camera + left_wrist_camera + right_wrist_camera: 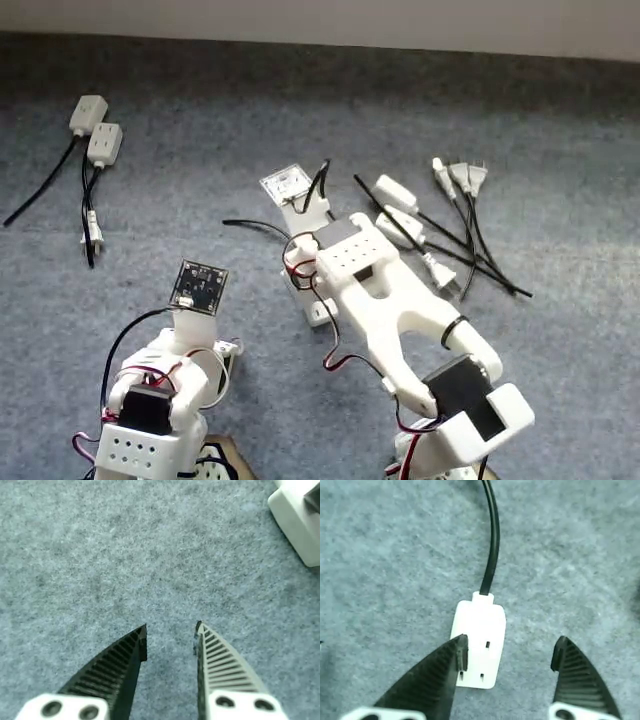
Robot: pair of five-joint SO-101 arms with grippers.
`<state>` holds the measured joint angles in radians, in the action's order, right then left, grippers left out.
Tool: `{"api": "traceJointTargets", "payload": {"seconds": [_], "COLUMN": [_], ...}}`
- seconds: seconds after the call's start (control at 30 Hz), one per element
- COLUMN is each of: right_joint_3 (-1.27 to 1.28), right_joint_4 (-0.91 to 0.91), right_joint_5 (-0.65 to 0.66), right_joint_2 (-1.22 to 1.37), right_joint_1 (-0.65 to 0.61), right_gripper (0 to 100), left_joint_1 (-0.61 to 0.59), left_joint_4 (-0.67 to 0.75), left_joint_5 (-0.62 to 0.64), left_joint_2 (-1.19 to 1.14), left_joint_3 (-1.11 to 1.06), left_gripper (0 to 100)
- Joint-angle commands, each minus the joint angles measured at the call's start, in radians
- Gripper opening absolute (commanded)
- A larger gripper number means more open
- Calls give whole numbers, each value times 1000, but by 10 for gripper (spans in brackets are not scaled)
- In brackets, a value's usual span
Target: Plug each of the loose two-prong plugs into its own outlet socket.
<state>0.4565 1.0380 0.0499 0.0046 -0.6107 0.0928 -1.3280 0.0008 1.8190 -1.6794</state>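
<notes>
Right end effector [511, 652] stands open, straddling a white rectangular two-slot outlet socket [477, 645] on a black cord. Its dark finger is at the socket's edge, but it grips nothing. The left end effector [170, 637], also open and empty, hangs over the grey felt-like surface [560, 120].

Take the white right arm [400, 310] in the high view as landmark. Well away to its upper left lie two white corded sockets [104, 143] side by side, with one small loose plug [92, 236] below them. Just to its right is a tangle of two more white sockets [398, 225] and four loose white two-prong plugs [470, 178].

As I judge it, no plug is seated in any socket, so every pairing is still to do. No brand, label or writing is legible anywhere.
</notes>
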Motion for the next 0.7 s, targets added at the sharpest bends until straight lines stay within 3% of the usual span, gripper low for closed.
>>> {"api": "traceJointTargets", "payload": {"seconds": [0.0,0.2,0.4,0.53,0.67], "right_joint_3": [-71,-278,-272,-145,-44], "right_joint_4": [42,200,242,160,38], "right_joint_5": [-5,-5,-5,15,89], "right_joint_2": [-22,-139,-226,-189,-117], "right_joint_1": [96,166,341,466,495], "right_gripper": [270,270,270,270,270], "left_joint_1": [10,10,10,10,10], "left_joint_4": [-5,-5,-5,-5,-5], "left_joint_5": [-3,-3,-3,-3,-3], "left_joint_2": [4,4,4,4,4], "left_joint_3": [-16,-16,-16,-16,-16], "left_gripper": [165,165,165,165,165]}}
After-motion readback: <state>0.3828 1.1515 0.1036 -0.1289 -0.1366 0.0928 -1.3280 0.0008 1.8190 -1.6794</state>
